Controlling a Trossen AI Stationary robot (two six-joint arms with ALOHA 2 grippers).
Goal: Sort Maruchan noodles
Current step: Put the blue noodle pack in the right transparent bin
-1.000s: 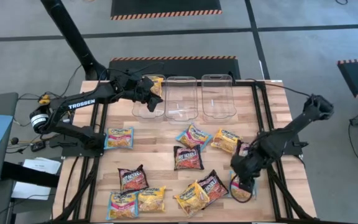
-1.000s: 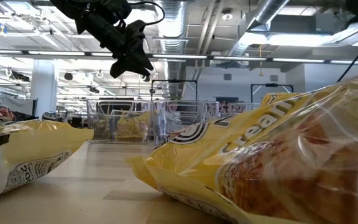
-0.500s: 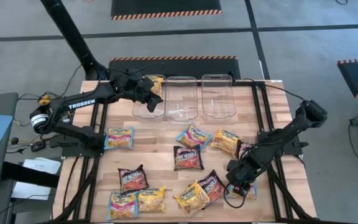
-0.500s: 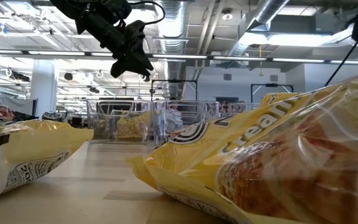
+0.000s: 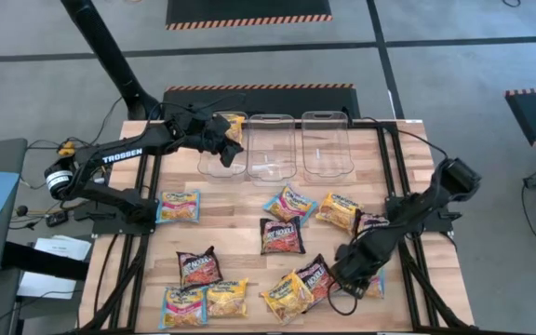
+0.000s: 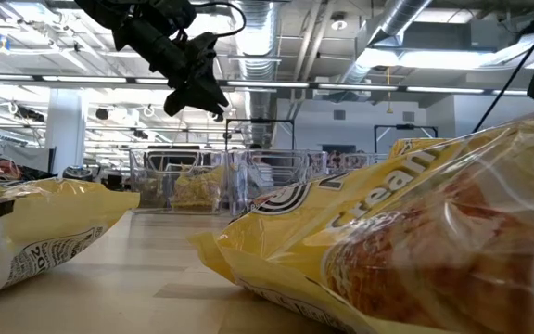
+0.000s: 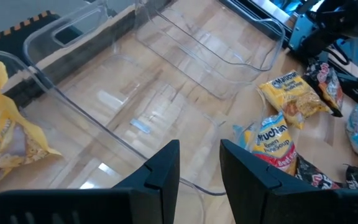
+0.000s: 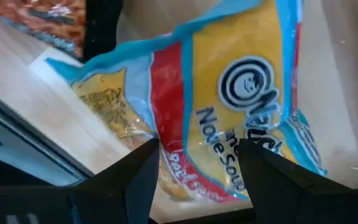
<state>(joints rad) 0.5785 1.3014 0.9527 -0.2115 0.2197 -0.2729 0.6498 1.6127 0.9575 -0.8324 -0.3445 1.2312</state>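
The right gripper (image 8: 194,158), spread wide, holds nothing over a light blue noodle packet (image 8: 229,106).

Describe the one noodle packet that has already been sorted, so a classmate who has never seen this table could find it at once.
Start at the row of three clear plastic bins along the far edge of the wooden table. Go to the bin on the robot's left, where the left gripper hovers. Inside lies a yellow Maruchan packet, the only packet in a bin; the rest lie loose on the tabletop.

Wood table (image 5: 249,200), 3 clear bins (image 5: 273,146), scattered noodle pkts (image 5: 282,235)
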